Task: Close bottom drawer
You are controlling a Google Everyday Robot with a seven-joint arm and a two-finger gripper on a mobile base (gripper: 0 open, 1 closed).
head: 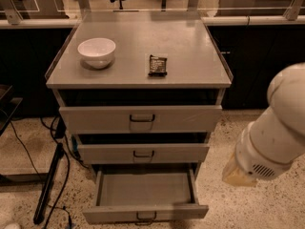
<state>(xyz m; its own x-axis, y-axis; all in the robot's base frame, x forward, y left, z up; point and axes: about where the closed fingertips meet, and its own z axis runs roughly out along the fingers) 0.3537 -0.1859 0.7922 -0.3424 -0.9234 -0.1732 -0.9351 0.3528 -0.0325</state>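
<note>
The bottom drawer (pixel 145 190) of the grey cabinet is pulled far out and its tray is empty. Its low front panel carries a small dark loop handle (pixel 146 217) near the bottom edge of the view. The middle drawer (pixel 143 153) and the tall top drawer (pixel 140 119) above it stand slightly out. My white arm (pixel 274 132) hangs at the right of the cabinet, with its lower end (pixel 240 174) level with the bottom drawer and to its right. My gripper is in view.
A white bowl (pixel 96 52) and a dark snack packet (pixel 157 65) sit on the cabinet top (pixel 190 56). Black cables and a stand leg (pixel 50 185) lie on the speckled floor at the left. Dark cabinets line the back wall.
</note>
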